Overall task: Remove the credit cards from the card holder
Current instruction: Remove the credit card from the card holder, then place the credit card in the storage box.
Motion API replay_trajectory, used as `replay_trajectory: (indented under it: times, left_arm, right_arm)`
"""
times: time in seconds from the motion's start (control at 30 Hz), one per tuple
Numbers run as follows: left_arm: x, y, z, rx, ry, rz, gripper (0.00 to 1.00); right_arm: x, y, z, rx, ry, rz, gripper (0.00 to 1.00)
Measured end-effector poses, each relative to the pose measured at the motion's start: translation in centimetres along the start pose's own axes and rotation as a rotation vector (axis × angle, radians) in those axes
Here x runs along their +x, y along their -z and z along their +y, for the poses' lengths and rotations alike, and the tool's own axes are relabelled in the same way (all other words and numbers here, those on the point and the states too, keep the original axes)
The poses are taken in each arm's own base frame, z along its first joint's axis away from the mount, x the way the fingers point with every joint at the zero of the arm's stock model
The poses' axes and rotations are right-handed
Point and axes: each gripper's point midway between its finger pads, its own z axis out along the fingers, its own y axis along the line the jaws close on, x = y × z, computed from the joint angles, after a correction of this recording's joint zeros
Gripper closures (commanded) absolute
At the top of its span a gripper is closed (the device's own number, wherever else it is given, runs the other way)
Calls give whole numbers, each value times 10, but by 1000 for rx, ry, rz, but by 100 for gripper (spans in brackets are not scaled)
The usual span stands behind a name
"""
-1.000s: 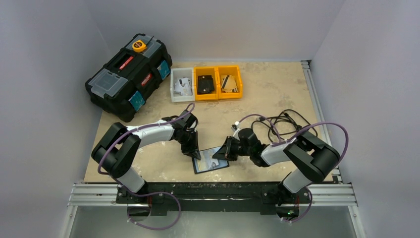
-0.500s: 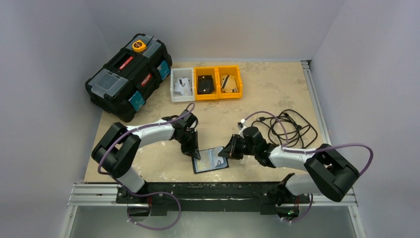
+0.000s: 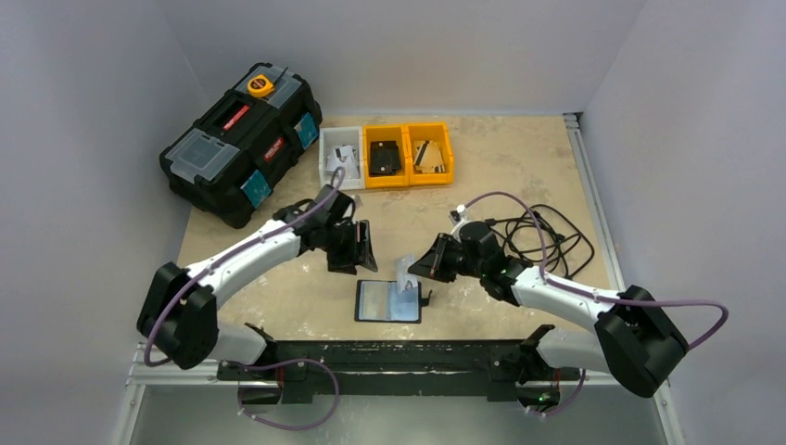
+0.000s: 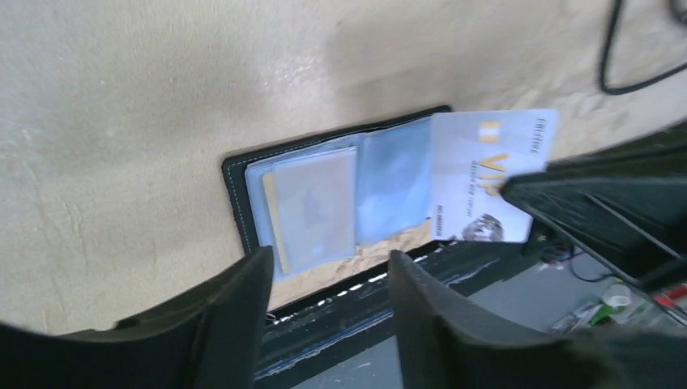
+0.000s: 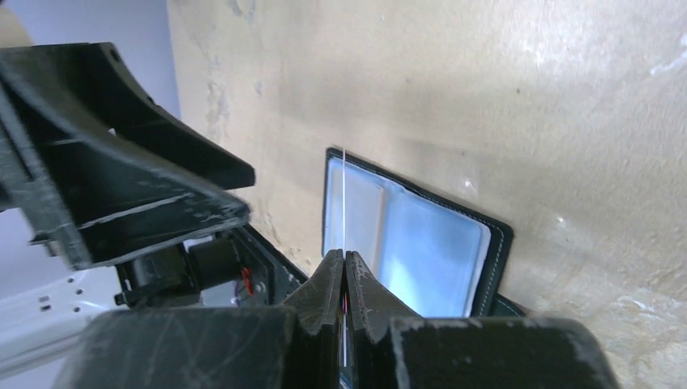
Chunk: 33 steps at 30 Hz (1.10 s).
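The card holder [image 3: 382, 303] lies open and flat on the table near the front edge, its clear pockets facing up [image 4: 389, 174]. One pale credit card [image 3: 404, 273] printed "VIP" [image 4: 490, 174] hangs above the holder's right half, with my right gripper [image 3: 415, 270] shut on its edge [image 5: 343, 259]. Another card [image 4: 312, 211] sits inside a clear left pocket. My left gripper [image 3: 360, 250] hovers open behind the holder, touching nothing [image 4: 328, 271].
A large black toolbox [image 3: 239, 139] with a yellow tape measure [image 3: 260, 85] on it stands at the back left. One white bin [image 3: 340, 159] and two orange bins [image 3: 408, 155] sit at the back. A coiled black cable [image 3: 542, 236] lies behind my right arm.
My left gripper let go of the card holder, opened and drew back and up. My right gripper pulled the card out and lifted it. The holder now lies flat.
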Motion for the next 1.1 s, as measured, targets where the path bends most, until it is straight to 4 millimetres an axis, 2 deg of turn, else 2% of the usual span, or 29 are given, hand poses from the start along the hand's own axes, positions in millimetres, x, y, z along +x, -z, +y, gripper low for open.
replay_trajectory:
  times: [0.07, 0.17, 0.3, 0.47, 0.63, 0.73, 0.8, 0.93, 0.97, 1.0, 1.1]
  left_arm:
    - [-10, 17, -6, 47, 9, -45, 32]
    - [-26, 43, -9, 131, 41, -111, 32]
    - [-40, 68, -17, 252, 64, -156, 32]
    - [-45, 83, -39, 428, 73, -157, 35]
    - [-42, 88, -53, 563, 94, -123, 41]
    - [-41, 90, -57, 613, 108, -112, 51]
    - [-42, 93, -60, 645, 111, -110, 62]
    - [-44, 101, -68, 697, 105, -116, 92]
    - [-45, 102, -69, 706, 101, -117, 98]
    - [-45, 104, -70, 716, 101, -116, 100]
    - [-46, 108, -73, 735, 93, -122, 100]
  right_arm:
    - [-8, 1, 6, -14, -7, -15, 100]
    - [-18, 3, 16, -45, -19, -20, 100]
    - [-32, 5, 49, -151, -35, -17, 100]
    - [-45, 4, 94, -300, -52, 12, 100]
    - [-51, 4, 122, -407, -81, 39, 100]
    - [-51, 5, 132, -443, -90, 55, 100]
    - [-51, 5, 138, -460, -93, 62, 100]
    - [-48, 4, 142, -474, -91, 78, 100]
    - [-47, 4, 142, -474, -90, 79, 94]
    - [-47, 4, 142, -471, -88, 79, 84]
    - [-46, 0, 135, -435, -84, 75, 38]
